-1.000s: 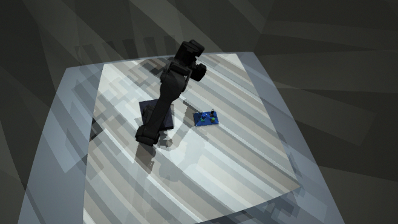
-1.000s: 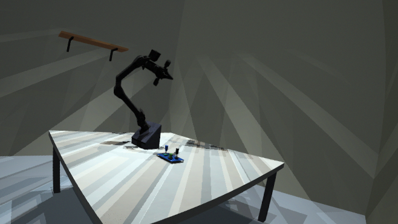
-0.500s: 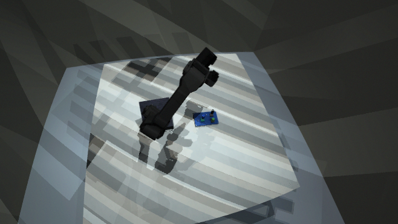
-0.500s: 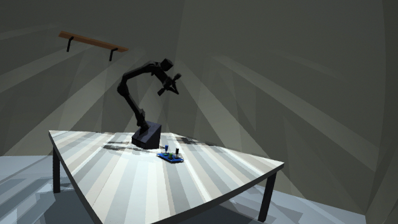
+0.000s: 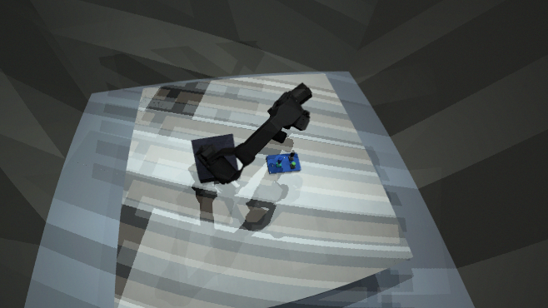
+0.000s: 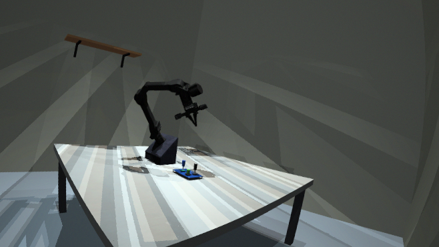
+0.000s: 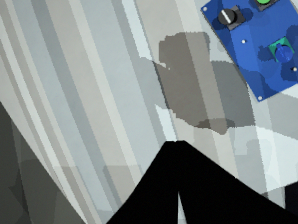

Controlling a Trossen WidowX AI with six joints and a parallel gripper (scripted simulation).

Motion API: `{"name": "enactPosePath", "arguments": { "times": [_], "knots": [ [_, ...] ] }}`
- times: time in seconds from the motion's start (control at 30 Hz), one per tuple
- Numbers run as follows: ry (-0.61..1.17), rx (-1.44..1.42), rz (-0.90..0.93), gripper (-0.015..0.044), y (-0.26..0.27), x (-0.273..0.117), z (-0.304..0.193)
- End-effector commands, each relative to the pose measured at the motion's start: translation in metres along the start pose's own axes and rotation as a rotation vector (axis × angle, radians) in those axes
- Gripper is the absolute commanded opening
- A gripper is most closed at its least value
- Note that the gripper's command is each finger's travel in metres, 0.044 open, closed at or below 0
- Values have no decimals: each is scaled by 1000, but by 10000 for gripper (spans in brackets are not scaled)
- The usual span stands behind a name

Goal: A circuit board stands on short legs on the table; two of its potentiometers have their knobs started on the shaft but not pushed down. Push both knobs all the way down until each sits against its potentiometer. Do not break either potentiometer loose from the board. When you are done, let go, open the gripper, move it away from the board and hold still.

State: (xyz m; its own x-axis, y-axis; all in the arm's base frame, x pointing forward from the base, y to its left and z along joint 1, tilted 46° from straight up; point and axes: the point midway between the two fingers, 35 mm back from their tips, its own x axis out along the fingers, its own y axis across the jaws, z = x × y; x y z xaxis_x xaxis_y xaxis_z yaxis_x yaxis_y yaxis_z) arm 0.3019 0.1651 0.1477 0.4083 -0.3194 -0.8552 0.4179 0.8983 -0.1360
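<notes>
The blue circuit board (image 5: 286, 169) (image 6: 178, 172) (image 7: 248, 60) stands low on the table. A blue knob (image 6: 183, 163) (image 7: 284, 53) stands raised on its shaft above a green potentiometer. A black knob (image 5: 292, 155) (image 6: 195, 165) (image 7: 227, 16) also stands raised in the exterior view; the wrist view shows its white pointer line. A green knob (image 5: 293, 164) (image 6: 188, 171) (image 7: 263, 1) sits low on its potentiometer. My gripper (image 6: 195, 125) (image 7: 174, 149) is shut and empty, pointing down, high above the table. In the wrist view its tips are left of and below the board, touching nothing.
The arm's dark base (image 5: 197, 148) (image 6: 169, 152) stands beside the board. The table (image 5: 333, 215) (image 6: 160, 205) carries patchy shadows, one next to the board. A brown shelf (image 6: 103, 45) hangs on the wall at the back left.
</notes>
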Motion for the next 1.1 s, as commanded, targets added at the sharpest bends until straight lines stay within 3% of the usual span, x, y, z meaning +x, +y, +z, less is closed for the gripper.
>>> {"name": "enactPosePath", "arguments": {
  "times": [0.0,0.47,1.07],
  "knots": [
    [4,-84,-119,0,-19,32,6],
    [113,-371,-461,0,-95,112,17],
    [122,-385,-477,0,-109,133,17]
  ]
}}
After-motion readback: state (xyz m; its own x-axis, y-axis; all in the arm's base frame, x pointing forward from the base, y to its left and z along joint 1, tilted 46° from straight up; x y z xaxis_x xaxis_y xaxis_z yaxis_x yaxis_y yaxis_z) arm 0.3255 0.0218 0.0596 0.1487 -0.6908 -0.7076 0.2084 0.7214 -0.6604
